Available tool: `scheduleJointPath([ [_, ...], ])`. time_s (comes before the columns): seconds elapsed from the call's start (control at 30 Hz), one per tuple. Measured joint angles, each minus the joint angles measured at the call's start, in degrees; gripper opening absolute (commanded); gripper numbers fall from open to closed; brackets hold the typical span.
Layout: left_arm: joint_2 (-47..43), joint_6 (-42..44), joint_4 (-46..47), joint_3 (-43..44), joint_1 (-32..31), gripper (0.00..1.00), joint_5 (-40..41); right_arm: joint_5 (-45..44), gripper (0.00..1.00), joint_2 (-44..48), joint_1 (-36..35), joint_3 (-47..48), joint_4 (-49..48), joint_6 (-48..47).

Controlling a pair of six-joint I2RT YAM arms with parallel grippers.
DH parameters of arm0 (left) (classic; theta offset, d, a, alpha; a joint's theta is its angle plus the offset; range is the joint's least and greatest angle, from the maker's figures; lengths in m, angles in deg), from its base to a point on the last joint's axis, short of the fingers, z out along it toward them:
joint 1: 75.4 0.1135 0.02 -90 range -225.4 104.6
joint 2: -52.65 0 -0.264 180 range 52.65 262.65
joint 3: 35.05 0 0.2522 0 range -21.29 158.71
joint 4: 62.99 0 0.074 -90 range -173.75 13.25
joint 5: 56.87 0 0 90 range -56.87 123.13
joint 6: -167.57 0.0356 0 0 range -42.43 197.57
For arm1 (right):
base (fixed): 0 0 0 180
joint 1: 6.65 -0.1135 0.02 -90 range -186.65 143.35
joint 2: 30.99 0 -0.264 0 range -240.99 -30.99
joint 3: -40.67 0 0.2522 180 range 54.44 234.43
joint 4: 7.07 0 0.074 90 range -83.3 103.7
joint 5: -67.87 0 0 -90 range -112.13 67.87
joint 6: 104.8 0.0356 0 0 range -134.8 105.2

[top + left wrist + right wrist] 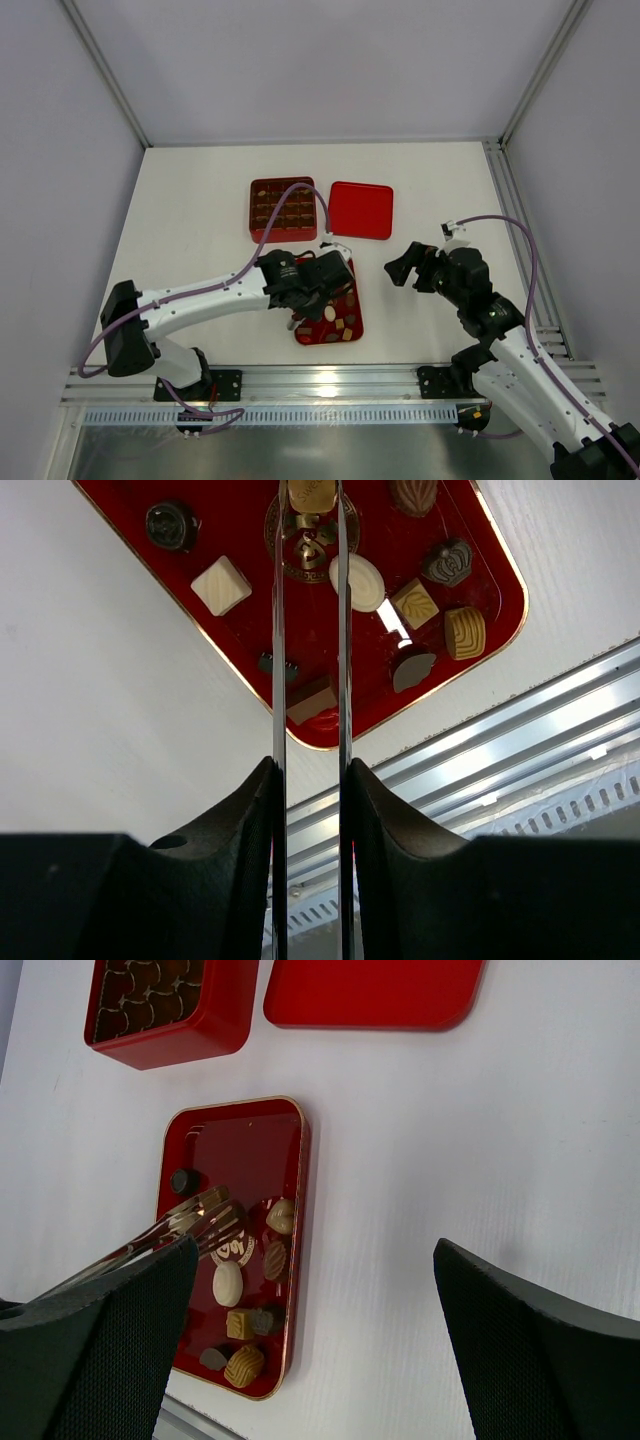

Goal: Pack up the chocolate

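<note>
top view: the left gripper (322,290) hangs over the red tray (357,310), where the chocolate (343,326) lies loose. the grid box (283,208) and its lid (361,210) sit beyond the tray's far end, uncovered to take pieces. the right gripper (412,265) waits to the tray's right, spread wide, likely to stay out of the way.

left wrist: the fingers are clenched on metal tongs (279,630), whose tips straddle a tan chocolate (312,494) mid-tray. i cannot tell whether it is lifted.

right wrist: most pieces crowd the tray's near end.
</note>
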Motion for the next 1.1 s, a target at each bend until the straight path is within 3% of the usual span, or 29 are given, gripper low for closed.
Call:
scheduleJointPath([
  [1.1,-4.52,3.02,-0.42,0.00,7.19,0.32,-1.05,0.07,1.00,-1.81,0.00,0.00,-0.50,0.00],
])
